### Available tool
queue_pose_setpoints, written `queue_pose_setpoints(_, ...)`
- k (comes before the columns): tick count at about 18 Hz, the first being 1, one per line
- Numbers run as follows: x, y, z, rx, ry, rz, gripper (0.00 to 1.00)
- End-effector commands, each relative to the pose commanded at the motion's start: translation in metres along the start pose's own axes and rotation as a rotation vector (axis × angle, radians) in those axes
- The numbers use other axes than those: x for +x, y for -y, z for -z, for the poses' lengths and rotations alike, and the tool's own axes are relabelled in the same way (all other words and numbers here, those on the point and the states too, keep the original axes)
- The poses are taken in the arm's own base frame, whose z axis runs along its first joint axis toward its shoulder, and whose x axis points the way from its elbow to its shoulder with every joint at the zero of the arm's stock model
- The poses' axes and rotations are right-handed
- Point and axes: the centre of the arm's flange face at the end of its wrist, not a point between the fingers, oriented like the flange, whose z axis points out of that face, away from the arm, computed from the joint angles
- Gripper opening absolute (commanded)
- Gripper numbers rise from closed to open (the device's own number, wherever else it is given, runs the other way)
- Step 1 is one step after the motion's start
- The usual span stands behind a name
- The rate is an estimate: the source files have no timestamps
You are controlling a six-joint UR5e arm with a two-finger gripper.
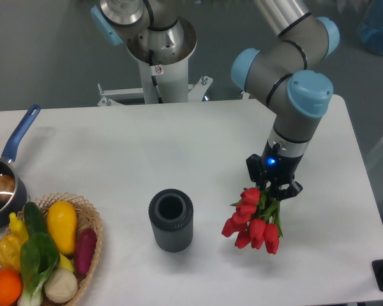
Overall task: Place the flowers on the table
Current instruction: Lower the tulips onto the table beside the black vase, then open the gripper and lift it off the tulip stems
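**Red tulips held low at right of centre**

Red buds, green stems: the flowers (pixel 252 220) hang heads-down and tilted toward the lower left, right of centre in the frame. Gripper (pixel 270 189) is clamped on the stem end, fingers closed around it; blue light lit on the wrist above. Buds sit low over the table (pixel 115 153); cannot tell whether the lowest ones touch the white surface.

Dark grey ribbed vase (pixel 171 220) stands upright left of the flowers, near but apart, mouth open.

Lower left corner: wicker basket (pixel 89 220) with produce — a yellow squash, purple piece, orange, leafy green. Just above it at the left edge, a pot (pixel 1 191) with a blue handle angled to the upper right.

Arm base (pixel 159 57) stands behind the table's far edge, top centre.
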Motion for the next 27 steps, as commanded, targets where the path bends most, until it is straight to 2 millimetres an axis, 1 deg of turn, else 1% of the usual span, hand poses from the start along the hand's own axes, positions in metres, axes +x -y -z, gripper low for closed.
queue_pose_setpoints(3, 0.005, -0.003, -0.008, -0.004, -0.019, 0.005, 0.27)
queue_pose_setpoints(13, 0.019, -0.013, -0.025, -0.008, -0.062, 0.019, 0.28)
queue_pose_setpoints(17, 0.023, -0.017, -0.03, -0.011, -0.074, -0.001, 0.31)
queue_pose_setpoints(21, 0.023, -0.018, -0.031, -0.008, -0.075, -0.019, 0.39)
queue_pose_setpoints(27, 0.024, -0.018, -0.031, -0.008, -0.077, -0.035, 0.42)
